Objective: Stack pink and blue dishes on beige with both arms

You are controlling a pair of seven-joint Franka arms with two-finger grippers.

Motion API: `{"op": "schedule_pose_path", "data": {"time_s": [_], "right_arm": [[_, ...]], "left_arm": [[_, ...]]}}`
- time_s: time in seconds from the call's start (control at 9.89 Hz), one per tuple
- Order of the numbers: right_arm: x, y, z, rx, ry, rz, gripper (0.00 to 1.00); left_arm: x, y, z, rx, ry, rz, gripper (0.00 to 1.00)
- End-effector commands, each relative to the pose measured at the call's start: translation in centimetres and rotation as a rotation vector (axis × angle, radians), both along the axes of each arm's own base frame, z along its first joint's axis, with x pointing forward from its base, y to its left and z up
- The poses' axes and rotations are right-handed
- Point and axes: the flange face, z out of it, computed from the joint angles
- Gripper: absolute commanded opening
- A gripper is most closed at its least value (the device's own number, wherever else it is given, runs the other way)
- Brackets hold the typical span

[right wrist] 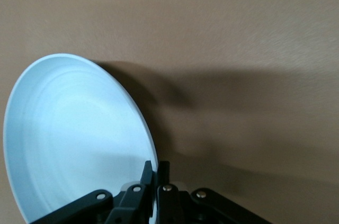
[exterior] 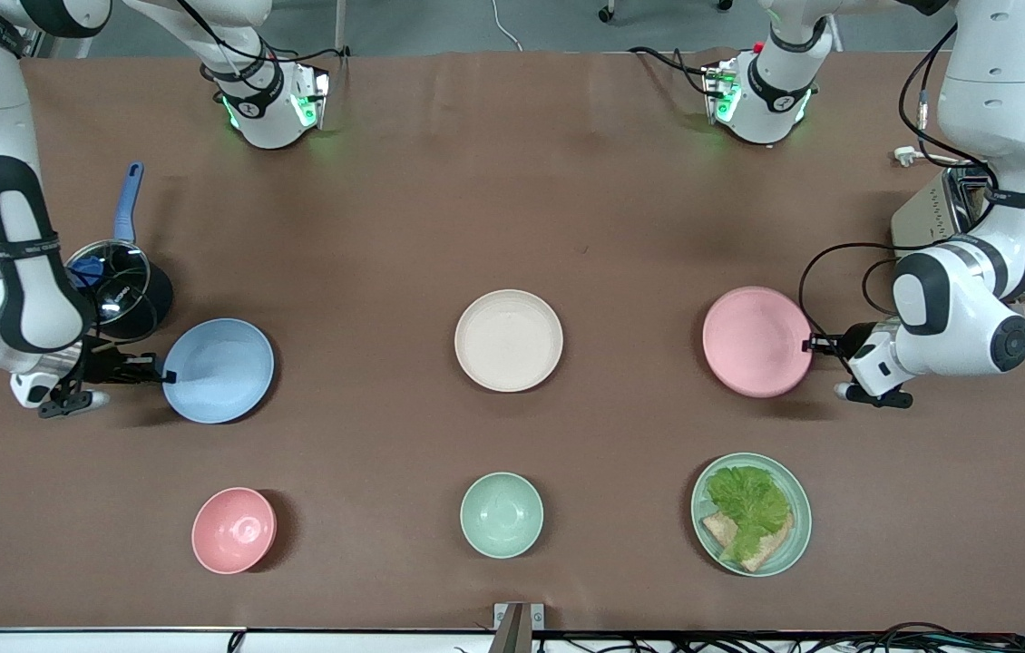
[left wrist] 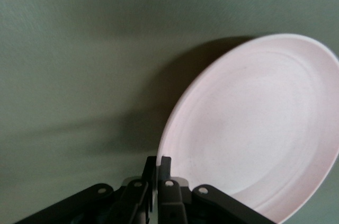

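The beige plate (exterior: 509, 340) lies flat at the table's middle. The pink plate (exterior: 756, 341) is toward the left arm's end, tilted, and its rim is pinched by my left gripper (exterior: 810, 344), which is shut on it. In the left wrist view the pink plate (left wrist: 259, 128) rises from between the fingers of the left gripper (left wrist: 157, 168). The blue plate (exterior: 219, 370) is toward the right arm's end, tilted, with my right gripper (exterior: 167, 375) shut on its rim. The right wrist view shows the blue plate (right wrist: 74, 139) clamped in the right gripper (right wrist: 157, 173).
Nearer the front camera stand a small pink bowl (exterior: 234, 530), a mint-green bowl (exterior: 502, 514) and a mint-green plate with lettuce and bread (exterior: 751, 513). A lidded pot with a blue handle (exterior: 118, 272) sits by the right arm. A toaster (exterior: 957, 209) sits by the left arm.
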Motion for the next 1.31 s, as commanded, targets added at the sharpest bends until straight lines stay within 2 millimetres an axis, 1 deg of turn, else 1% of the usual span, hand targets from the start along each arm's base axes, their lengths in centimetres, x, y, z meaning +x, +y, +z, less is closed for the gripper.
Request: {"op": "schedule_pose_path", "data": {"time_s": [0.0,0.1,0.2,0.3,0.4,0.51,0.61,0.71,0.81,0.91,1.01,1.11,1.21], "right_arm": [[1.6,-1.0,3.9,0.001,0.028,-0.017,0.01],[2.5,-1.1,6.2,-0.022,0.059,-0.009,0.01],[3.6,-0.9,9.0,-0.028,0.089,-0.003,0.01],[4.3,-0.5,11.3,-0.015,0.121,-0.015,0.01],[4.7,0.0,12.7,-0.011,0.142,-0.028,0.01],[4.9,0.7,14.0,-0.011,0.152,-0.054,0.01],[5.0,2.0,15.9,-0.018,0.148,-0.079,0.01],[5.2,3.7,16.6,-0.021,0.163,-0.106,0.01],[5.5,6.0,18.1,-0.023,0.167,-0.137,0.01],[5.6,8.5,18.7,-0.014,0.183,-0.164,0.01],[5.5,11.0,19.3,-0.020,0.196,-0.179,0.01],[5.6,13.4,20.1,-0.036,0.204,-0.201,0.01],[5.6,17.1,20.5,-0.051,0.217,-0.227,0.01]], "left_arm": [[0.2,-4.9,3.6,-0.039,-0.043,-0.012,0.01],[0.3,-8.9,4.2,-0.053,-0.040,-0.005,0.01],[0.0,-13.2,4.4,-0.064,-0.037,0.014,0.01],[-0.5,-17.1,4.5,-0.065,-0.023,0.049,0.01],[-1.4,-21.7,4.1,-0.075,-0.005,0.076,0.02],[-2.3,-26.6,3.5,-0.089,-0.015,0.138,0.02],[-3.1,-30.7,3.0,-0.086,-0.039,0.211,0.02],[-4.7,-34.7,2.2,-0.067,-0.042,0.242,0.02],[-5.8,-38.1,1.9,-0.027,-0.057,0.288,0.02],[-6.7,-39.9,1.1,0.028,-0.085,0.301,0.02],[-7.9,-42.4,0.6,0.048,-0.082,0.334,0.02],[-8.8,-43.8,0.4,0.071,-0.101,0.340,0.02],[-9.3,-44.5,0.6,0.083,-0.120,0.344,0.03]]}}
